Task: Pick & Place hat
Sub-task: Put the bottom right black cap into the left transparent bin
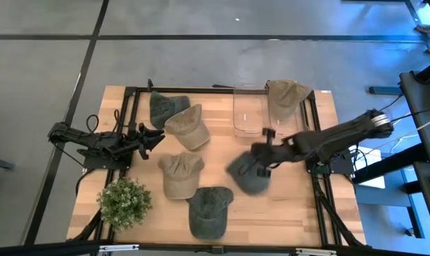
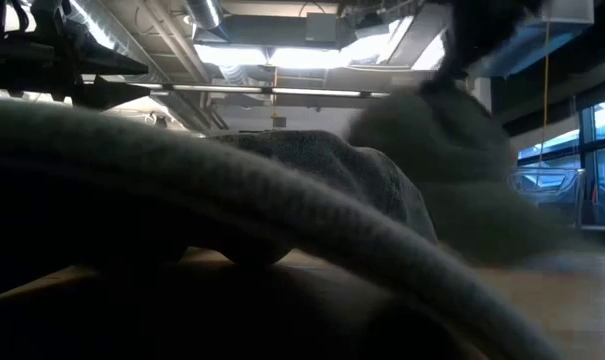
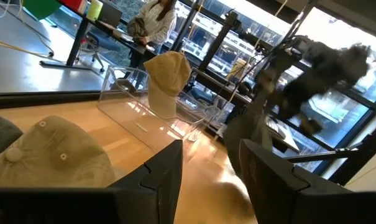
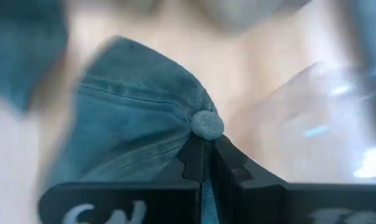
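Note:
A dark grey-green cap (image 1: 244, 176) hangs from my right gripper (image 1: 261, 161) over the table's right half, and it shows blurred in the low view (image 2: 462, 150). The right gripper (image 4: 204, 163) is shut on it. My left gripper (image 1: 156, 136) waits open at the table's left, next to a tan cap (image 1: 186, 126); its fingers (image 3: 169, 171) are partly apart. Other caps lie flat on the wood: a dark one (image 1: 165, 107), a tan one (image 1: 180, 174) and a dark one (image 1: 210, 211). One more tan cap (image 1: 286, 96) rests on the clear bin (image 1: 249, 112). My right gripper pinches the dark cap's crown right beside its top button (image 4: 207, 124) between the two shut fingers (image 4: 191, 163). A fold of the cloth is caught between them. The fingers come from above, slanting from the table's right. The cap hangs below them, lifted (image 3: 327, 65).
A small potted plant (image 1: 124, 202) stands at the near left corner. The clear bin sits at the far right with a black frame rail (image 1: 315, 128) beside it. Bare wood (image 1: 286, 206) lies near the right front. A person (image 3: 155, 22) stands beyond the table.

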Available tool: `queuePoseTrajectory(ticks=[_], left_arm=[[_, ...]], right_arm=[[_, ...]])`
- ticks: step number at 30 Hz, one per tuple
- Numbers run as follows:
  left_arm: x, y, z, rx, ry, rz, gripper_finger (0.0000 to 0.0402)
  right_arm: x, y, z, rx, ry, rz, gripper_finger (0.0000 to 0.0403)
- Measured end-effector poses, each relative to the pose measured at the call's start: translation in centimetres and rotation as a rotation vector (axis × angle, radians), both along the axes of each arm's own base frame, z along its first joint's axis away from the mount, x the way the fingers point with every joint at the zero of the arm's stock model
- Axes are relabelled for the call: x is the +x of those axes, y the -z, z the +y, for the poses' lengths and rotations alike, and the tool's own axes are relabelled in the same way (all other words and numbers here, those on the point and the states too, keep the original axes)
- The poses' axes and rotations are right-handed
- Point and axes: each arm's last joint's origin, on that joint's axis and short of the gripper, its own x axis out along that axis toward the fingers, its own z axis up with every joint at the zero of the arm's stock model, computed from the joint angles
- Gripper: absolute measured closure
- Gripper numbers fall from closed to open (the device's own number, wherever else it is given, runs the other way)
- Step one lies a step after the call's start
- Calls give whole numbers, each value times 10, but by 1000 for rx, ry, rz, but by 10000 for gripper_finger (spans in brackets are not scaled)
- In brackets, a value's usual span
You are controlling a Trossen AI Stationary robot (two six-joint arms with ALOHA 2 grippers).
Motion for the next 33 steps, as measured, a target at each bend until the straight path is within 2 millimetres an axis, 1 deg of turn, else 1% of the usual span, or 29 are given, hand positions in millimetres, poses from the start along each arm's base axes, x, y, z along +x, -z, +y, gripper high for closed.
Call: queuePoseTrajectory(ticks=[6,10,12,13,16,18,20,24,28,31,33], left_arm=[[0,0,0,0,-2,0,247],[0,0,1,-2,-21,1,247],[-1,0,1,-4,-53,2,247],[-1,0,2,-5,-71,2,247],[-1,0,3,-8,-114,4,247],[-2,0,3,-9,-129,5,247],[-2,0,3,-9,-131,5,247],[-2,1,3,-10,-131,5,247],[-2,0,3,-10,-131,5,247],[-2,0,3,-10,-131,5,247],[-2,0,3,-10,-131,4,247]], right_arm=[[-12,-88,-18,-229,63,-250,389],[-21,-147,-34,-410,98,-332,390],[-26,-170,-45,-484,128,-352,390],[-29,-178,-51,-516,143,-351,390],[-37,-196,-70,-581,209,-342,390],[-41,-200,-84,-595,252,-332,390],[-44,-200,-97,-571,231,-328,390],[-44,-187,-129,-489,199,-305,387],[-44,-162,-157,-450,229,-237,389],[-37,-139,-172,-424,203,-230,390],[-32,-123,-181,-432,215,-242,390]])
